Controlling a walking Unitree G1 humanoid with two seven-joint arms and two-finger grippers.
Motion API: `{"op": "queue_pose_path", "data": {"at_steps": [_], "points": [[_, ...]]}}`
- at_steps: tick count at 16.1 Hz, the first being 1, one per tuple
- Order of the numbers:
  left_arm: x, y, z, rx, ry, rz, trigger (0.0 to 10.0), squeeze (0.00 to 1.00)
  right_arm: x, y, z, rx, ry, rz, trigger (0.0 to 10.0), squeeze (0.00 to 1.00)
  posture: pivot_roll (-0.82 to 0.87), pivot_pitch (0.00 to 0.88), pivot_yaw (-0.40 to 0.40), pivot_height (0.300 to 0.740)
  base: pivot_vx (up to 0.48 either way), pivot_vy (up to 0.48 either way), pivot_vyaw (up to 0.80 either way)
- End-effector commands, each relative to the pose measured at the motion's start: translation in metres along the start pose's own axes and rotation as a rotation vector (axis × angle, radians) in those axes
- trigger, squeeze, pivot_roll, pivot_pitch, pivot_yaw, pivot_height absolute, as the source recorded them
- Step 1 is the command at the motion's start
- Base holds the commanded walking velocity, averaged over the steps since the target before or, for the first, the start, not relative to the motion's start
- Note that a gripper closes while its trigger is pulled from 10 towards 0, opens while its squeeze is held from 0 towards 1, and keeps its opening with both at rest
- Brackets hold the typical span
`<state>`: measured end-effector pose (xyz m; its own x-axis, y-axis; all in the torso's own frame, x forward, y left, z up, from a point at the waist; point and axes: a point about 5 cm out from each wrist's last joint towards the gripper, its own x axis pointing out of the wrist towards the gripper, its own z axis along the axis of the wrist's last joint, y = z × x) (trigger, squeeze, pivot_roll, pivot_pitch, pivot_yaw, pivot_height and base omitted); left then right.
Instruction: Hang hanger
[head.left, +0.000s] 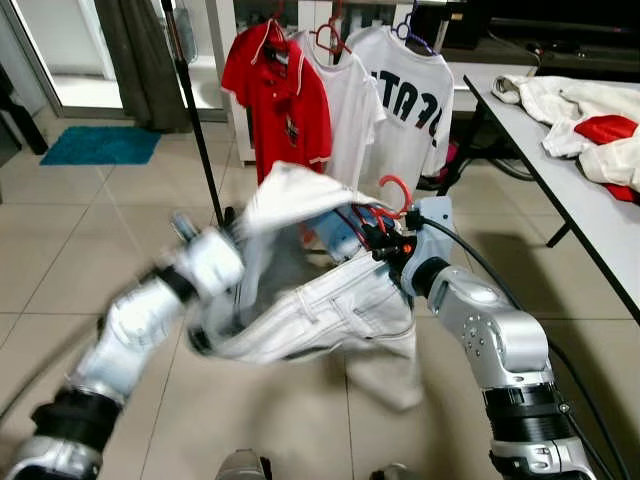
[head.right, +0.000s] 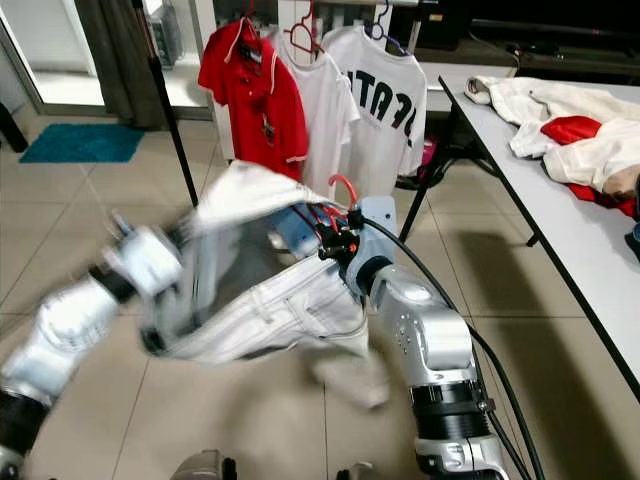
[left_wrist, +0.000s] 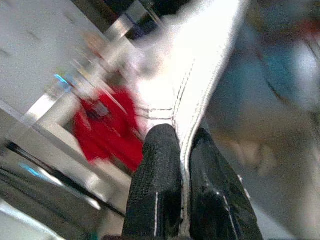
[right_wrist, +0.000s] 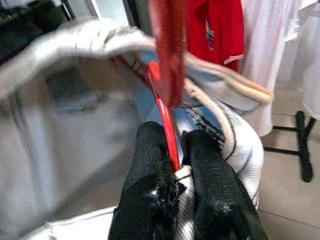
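While our right gripper (right_wrist: 172, 150) pinches the red hanger (right_wrist: 167, 107) inside the white garment (head.left: 320, 310), our left gripper (left_wrist: 180, 150) clamps the garment's seamed edge before the clothes rack (head.left: 195, 120).

White garment (head.left: 320, 310) on red hanger (head.left: 396, 190)

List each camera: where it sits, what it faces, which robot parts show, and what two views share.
Left eye, head: looks down at white jeans, both arms, clothes rack.
Right eye, head: same scene, table alongside.
Left wrist: along the left gripper, shut on the jeans' edge.
Right wrist: along the right gripper, shut on the red hanger.
Shared: both wrist views catch the red shirt.
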<state>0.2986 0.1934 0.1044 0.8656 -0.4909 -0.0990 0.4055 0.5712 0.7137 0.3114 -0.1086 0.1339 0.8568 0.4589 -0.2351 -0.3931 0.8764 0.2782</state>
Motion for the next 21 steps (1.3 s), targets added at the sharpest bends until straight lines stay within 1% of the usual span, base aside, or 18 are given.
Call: {"op": "queue_pose_path", "data": {"at_steps": [1,3,4,6,7,8,9,10,11,12,13,14,15,16,17,18,19,21], "points": [[-0.008,-0.025,-0.037,-0.023,0.242,-0.109,0.0,0.00,-0.002,0.009,0.028,0.002,-0.097,0.064,0.0,0.00,-0.01,0.000,-0.014,0.705,0.000,0.000,0.00],[-0.007,-0.030,-0.048,-0.010,0.332,-0.146,0.0,0.00,-0.003,0.023,0.029,-0.001,-0.082,0.151,0.0,0.00,-0.01,0.000,-0.017,0.705,0.000,0.000,0.00],[-0.005,-0.027,-0.050,-0.001,0.351,-0.133,0.0,0.00,-0.004,0.029,0.029,-0.001,-0.072,0.191,0.0,0.00,-0.02,0.000,-0.020,0.705,0.000,0.000,0.00],[0.001,-0.015,-0.051,0.018,0.359,-0.084,0.0,0.00,-0.007,0.038,0.029,-0.004,-0.048,0.258,0.0,0.00,-0.03,0.000,-0.024,0.705,0.000,0.000,0.00],[0.004,-0.013,-0.049,-0.002,0.338,-0.075,0.2,0.00,-0.008,0.039,0.028,0.002,-0.046,0.264,0.0,0.00,-0.03,0.000,-0.024,0.705,0.000,0.000,0.00],[0.009,-0.015,-0.042,-0.117,0.274,-0.071,10.0,0.00,-0.008,0.036,0.027,0.010,-0.043,0.243,0.0,0.00,-0.03,0.000,-0.022,0.705,0.000,0.000,0.00],[0.009,-0.015,-0.042,-0.117,0.274,-0.071,10.0,0.00,-0.008,0.036,0.027,0.010,-0.043,0.243,0.0,0.00,-0.03,0.000,-0.022,0.705,0.000,0.000,0.00],[0.013,-0.020,-0.034,-0.236,0.202,-0.080,10.0,1.00,-0.009,0.031,0.025,0.008,-0.036,0.210,0.0,0.00,-0.03,0.000,-0.018,0.705,0.000,0.000,0.00],[0.012,-0.025,-0.026,-0.329,0.131,-0.107,10.0,1.00,-0.008,0.025,0.024,0.001,-0.030,0.164,0.0,0.00,-0.03,0.000,-0.016,0.705,0.000,0.000,0.00],[0.006,-0.027,-0.013,-0.405,0.027,-0.130,10.0,1.00,-0.009,0.021,0.022,0.002,-0.043,0.144,0.0,0.00,-0.01,0.000,-0.013,0.705,0.000,0.000,0.00],[0.005,-0.028,-0.010,-0.413,0.006,-0.134,10.0,1.00,-0.009,0.020,0.022,0.004,-0.045,0.139,0.0,0.00,-0.01,0.000,-0.013,0.705,0.000,0.000,0.00],[-0.007,-0.023,0.007,-0.428,-0.095,-0.145,10.0,1.00,-0.009,0.015,0.015,0.002,-0.044,0.102,0.0,0.00,0.00,0.000,-0.025,0.705,0.000,0.000,0.00],[-0.013,-0.015,0.018,-0.447,-0.144,-0.111,10.0,1.00,-0.009,0.011,0.012,0.015,-0.042,0.071,0.0,0.00,0.02,0.000,-0.040,0.705,0.000,0.000,0.00],[-0.016,-0.010,0.023,-0.468,-0.166,-0.086,10.0,1.00,-0.009,0.009,0.009,-0.001,-0.036,0.055,0.0,0.00,0.02,0.000,-0.045,0.705,0.000,0.000,0.00],[-0.021,-0.001,0.029,-0.516,-0.197,-0.026,10.0,1.00,-0.009,0.006,0.005,-0.017,-0.025,0.033,0.0,0.00,0.04,0.000,-0.045,0.705,0.000,0.000,0.00],[-0.024,0.009,0.034,-0.605,-0.190,0.037,10.0,1.00,-0.011,0.003,0.000,0.003,-0.022,0.009,0.0,0.00,0.05,0.000,-0.045,0.705,0.000,0.000,0.00],[-0.026,0.011,0.037,-0.629,-0.181,0.050,10.0,1.00,-0.012,0.002,-0.001,0.014,-0.021,0.001,0.0,0.00,0.06,0.000,-0.045,0.705,0.000,0.000,0.00],[-0.028,0.012,0.037,-0.711,-0.106,0.135,10.0,1.00,-0.016,-0.008,-0.011,0.041,-0.029,-0.058,0.0,0.00,0.06,0.000,-0.034,0.705,0.000,0.000,0.00]]}}
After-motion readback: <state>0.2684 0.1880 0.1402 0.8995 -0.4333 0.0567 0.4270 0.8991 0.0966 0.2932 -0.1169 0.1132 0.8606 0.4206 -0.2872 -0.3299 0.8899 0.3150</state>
